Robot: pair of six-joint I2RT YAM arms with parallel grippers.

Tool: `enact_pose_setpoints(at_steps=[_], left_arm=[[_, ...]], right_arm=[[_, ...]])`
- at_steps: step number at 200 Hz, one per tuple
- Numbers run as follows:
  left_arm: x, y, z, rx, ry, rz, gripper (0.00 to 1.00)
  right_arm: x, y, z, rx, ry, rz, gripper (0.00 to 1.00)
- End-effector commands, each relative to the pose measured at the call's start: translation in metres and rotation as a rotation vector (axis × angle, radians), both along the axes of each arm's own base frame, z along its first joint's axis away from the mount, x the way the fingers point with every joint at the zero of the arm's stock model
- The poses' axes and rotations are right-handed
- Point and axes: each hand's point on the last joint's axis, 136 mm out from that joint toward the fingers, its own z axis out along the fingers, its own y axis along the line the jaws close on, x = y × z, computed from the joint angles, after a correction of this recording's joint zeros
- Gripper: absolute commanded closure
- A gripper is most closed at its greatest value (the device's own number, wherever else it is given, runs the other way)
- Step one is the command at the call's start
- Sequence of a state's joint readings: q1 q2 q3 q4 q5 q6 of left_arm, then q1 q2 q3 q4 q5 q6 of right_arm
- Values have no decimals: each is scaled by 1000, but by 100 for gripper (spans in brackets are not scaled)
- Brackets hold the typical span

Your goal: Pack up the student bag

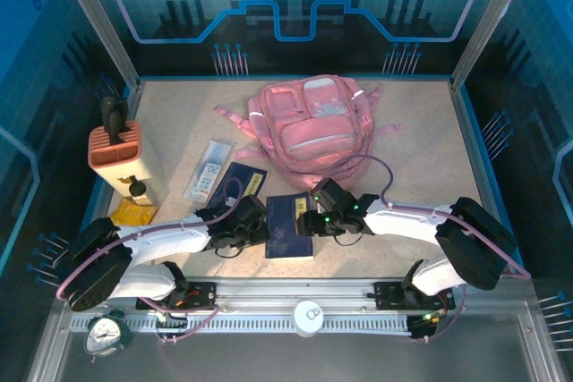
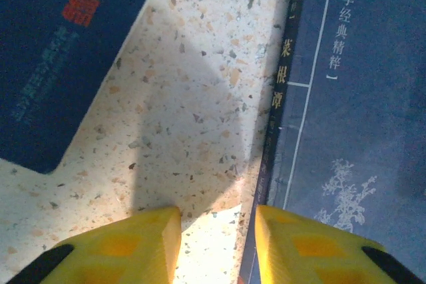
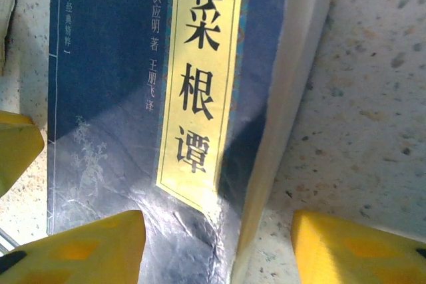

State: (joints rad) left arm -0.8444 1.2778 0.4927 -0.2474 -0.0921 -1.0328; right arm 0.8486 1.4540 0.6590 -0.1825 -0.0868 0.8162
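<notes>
The pink student bag (image 1: 309, 123) lies at the back middle of the table, front pockets facing up. A blue book (image 1: 288, 225) with a yellow title strip (image 3: 200, 78) lies flat at the front, between both grippers. My left gripper (image 1: 257, 221) is open at the book's left side. One yellow finger (image 2: 299, 247) hangs over the cover (image 2: 359, 98), the other over bare table, and the spine runs between them. My right gripper (image 1: 310, 219) is open astride the book's right page edge (image 3: 293, 118). One of its fingers (image 3: 93, 247) is over the cover, the other over the table.
A second dark blue book (image 1: 240, 183) and a clear packet (image 1: 208, 170) lie left of the bag. An orange ribbed box (image 1: 115, 151) stands at the left edge with a yellow item (image 1: 132, 213) in front. An alarm clock (image 1: 107, 333) sits on the front rail.
</notes>
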Motion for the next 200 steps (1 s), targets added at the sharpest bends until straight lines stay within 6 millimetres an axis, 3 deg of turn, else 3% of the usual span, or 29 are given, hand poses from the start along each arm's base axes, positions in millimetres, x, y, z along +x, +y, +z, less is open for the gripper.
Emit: enact_pose_setpoints(at_steps=[1,41,106,163,200], left_arm=[[-3,-21,-9,-103,35,-18,67],[-3,-37,-10,-173,50,-39,69],[-3,-36,-5,-182,31,-37,73],[-4,-43,2,-217,36,-48,75],[-4,-44,7,-222,23,-52,77]], right_arm=[[0,12,2,9,-2,17,41],[-5,20,-2,24,18,31,42],[-3,29,16,77,-14,42,42],[-5,28,17,108,4,34,46],[-4,26,27,141,-19,27,49]])
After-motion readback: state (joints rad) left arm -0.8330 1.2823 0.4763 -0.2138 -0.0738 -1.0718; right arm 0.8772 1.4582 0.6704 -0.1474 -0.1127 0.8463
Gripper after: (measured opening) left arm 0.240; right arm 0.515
